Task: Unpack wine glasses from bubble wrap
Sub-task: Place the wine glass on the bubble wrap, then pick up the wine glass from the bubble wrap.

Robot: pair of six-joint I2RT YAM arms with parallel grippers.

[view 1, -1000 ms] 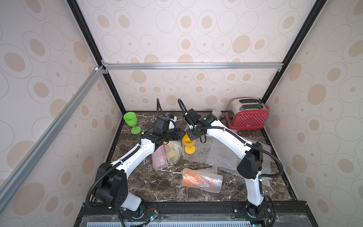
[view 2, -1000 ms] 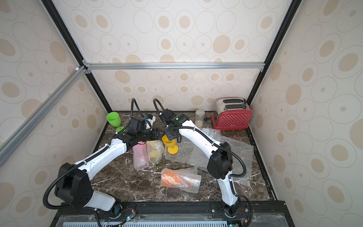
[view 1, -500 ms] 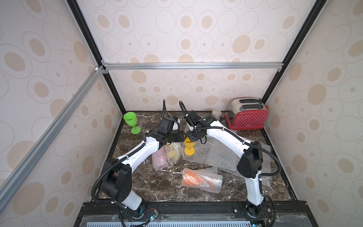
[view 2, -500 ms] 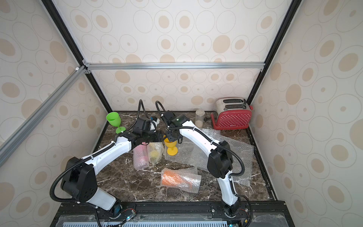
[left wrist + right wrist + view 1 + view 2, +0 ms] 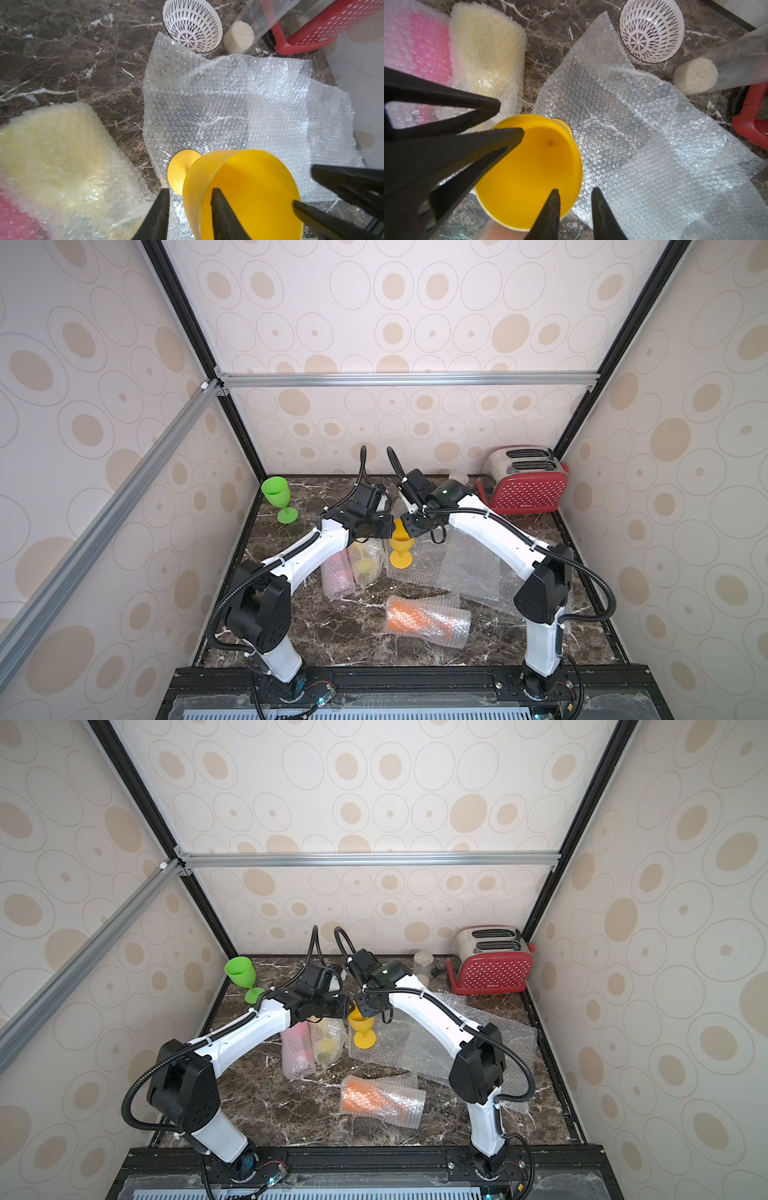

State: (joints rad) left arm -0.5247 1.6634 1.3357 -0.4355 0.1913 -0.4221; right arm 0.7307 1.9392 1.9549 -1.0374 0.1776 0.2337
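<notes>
Green glass [image 5: 279, 498] at the table's far left corner and yellow glass [image 5: 401, 546] mid-table stand bare — pink tube [image 5: 336, 578], yellow tube [image 5: 365, 560] and orange tube [image 5: 428, 620] lie wrapped. Jaws of left gripper [image 5: 190, 190] and right gripper [image 5: 575, 189] straddle the yellow rim, open.

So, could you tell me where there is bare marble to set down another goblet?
Bare marble shows at the front, between the wrapped pink goblet and the wrapped orange goblet, and at the back beside the green goblet. The right is covered by flat bubble wrap sheets; the middle around the yellow goblet is crowded.
</notes>
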